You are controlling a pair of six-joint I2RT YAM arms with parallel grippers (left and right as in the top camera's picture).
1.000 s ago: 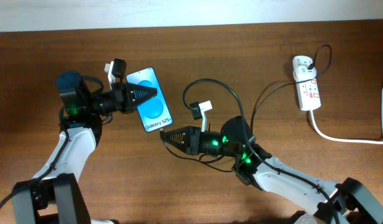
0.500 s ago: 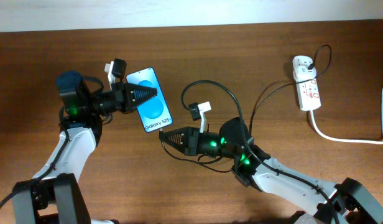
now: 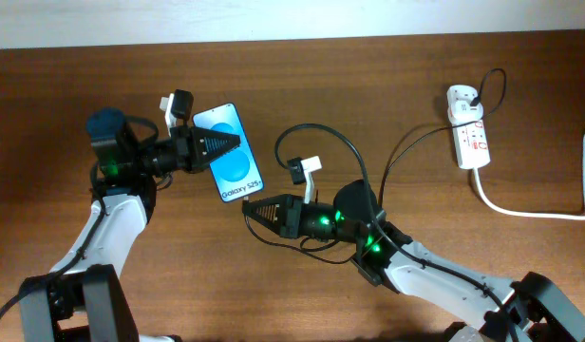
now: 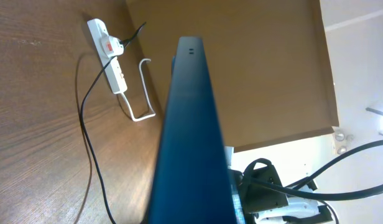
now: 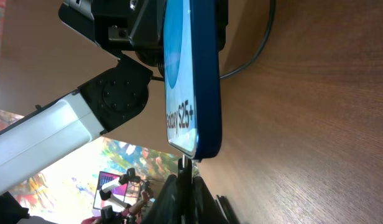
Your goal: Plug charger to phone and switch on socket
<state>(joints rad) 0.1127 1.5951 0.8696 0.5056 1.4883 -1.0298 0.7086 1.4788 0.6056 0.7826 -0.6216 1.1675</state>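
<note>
We see the left gripper [image 3: 223, 144] with its jaws closed on the left edge of the slim, black-edged, blue-screened phone [image 3: 237, 173], holding it above the brown wooden table [image 3: 368, 76] on the left side. Just near of the phone, the right gripper [image 3: 255, 210] has its jaws pinched shut on the small plug tip [image 5: 186, 165] of the thin black charger cable [image 3: 342, 142]. The tip sits right at the phone's lower end; we cannot tell whether it is in the port. The cable loops right to a white adapter [image 3: 461, 97] in the small white socket strip [image 3: 470, 138] at the far right, whose thick white cord [image 3: 530, 211] trails right.
</note>
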